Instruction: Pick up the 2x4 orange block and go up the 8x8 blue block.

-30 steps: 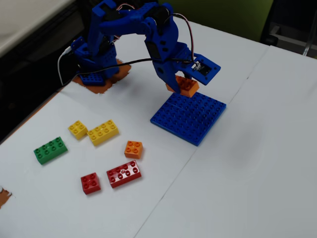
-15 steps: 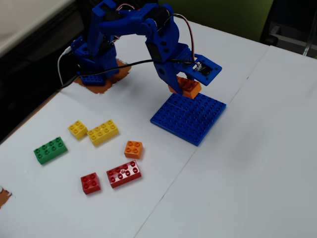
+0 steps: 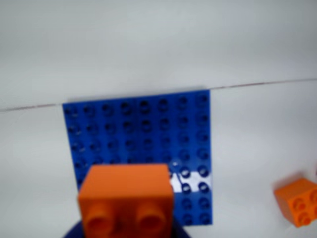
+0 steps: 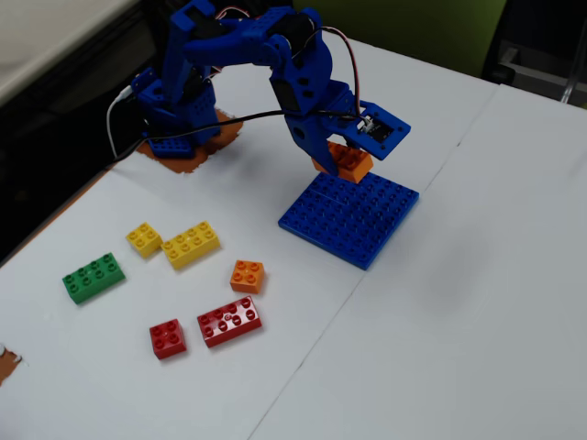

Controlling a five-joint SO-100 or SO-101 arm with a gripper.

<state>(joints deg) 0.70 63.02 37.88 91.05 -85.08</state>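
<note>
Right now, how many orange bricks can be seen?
2. The 2x4 orange block is held in the pincer above the 8x8 blue block; a small orange brick lies on the table. None looks hidden.

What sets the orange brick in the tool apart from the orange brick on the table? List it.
1. The held orange brick is the long one; the loose orange brick is small and square with four studs.
2. The held brick is gripped by the tool over the blue plate; the loose brick lies on the table, ungripped.
3. The loose brick sits beside the red brick, away from the plate.
Both are orange and studded.
</note>
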